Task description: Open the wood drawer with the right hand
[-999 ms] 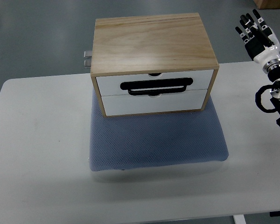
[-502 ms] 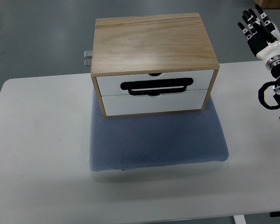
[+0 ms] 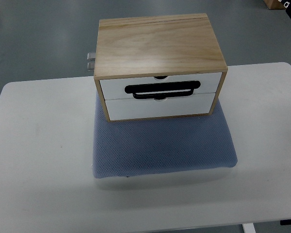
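Top view, looking steeply down. White table (image 3: pixel 39 160) fills most of the picture, grey floor (image 3: pixel 39 39) beyond its far edge.

Wooden drawer box (image 3: pixel 160 46) stands near the middle of the table, toward the far side. Light wood top and sides, grain running left to right. Its near part rests on a blue-grey padded mat (image 3: pixel 162 145); the mat extends out from under the box toward the camera and lies flat on the table.

Box front faces the camera. Two white drawer fronts, stacked: upper drawer (image 3: pixel 160 83) and lower drawer (image 3: pixel 160 108). Both sit flush with the wooden frame, closed. A black bar handle (image 3: pixel 162 90) lies across the upper front, long and horizontal. A small dark notch shows at the top edge of each front.

At the box's left rear, a small grey metal fitting (image 3: pixel 90 61) sticks out past the side wall; detail too small to read.

Only a bit of the right robot hand appears at the top right edge of the picture, so the state of the fingers cannot be told. Nothing touches the box or its handle.

A brown object (image 3: pixel 276 4) is cut off at the top right corner.
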Available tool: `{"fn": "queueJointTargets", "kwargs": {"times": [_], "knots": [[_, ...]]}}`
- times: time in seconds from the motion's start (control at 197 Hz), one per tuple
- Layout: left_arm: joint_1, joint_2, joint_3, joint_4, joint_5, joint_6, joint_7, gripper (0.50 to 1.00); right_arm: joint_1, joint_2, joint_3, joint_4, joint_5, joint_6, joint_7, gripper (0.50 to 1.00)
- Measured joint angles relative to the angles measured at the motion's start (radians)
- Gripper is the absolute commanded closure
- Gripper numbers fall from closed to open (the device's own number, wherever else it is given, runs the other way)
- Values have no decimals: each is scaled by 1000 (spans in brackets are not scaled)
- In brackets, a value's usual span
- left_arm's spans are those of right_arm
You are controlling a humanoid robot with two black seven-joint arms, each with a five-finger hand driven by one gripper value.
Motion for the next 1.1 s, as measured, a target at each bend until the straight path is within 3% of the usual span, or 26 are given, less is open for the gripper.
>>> {"fn": "queueJointTargets", "kwargs": {"times": [0.172, 0.391, 0.588, 0.725, 1.101], "knots": [[0, 0, 0, 0, 0, 0, 0, 500, 128, -63, -188, 48, -67, 65, -8, 556], [0, 0, 0, 0, 0, 0, 0, 500, 337, -160, -427, 228, -260, 97, -12, 556], [0, 0, 0, 0, -1, 0, 0, 500, 598, -172, -669, 351, -386, 234, -17, 556], [0, 0, 0, 0, -1, 0, 0, 500, 747, -144, -786, 382, -464, 298, -31, 556], [0, 0, 0, 0, -1, 0, 0, 500, 939, 27, -863, 423, -652, 306, -83, 556]]}}
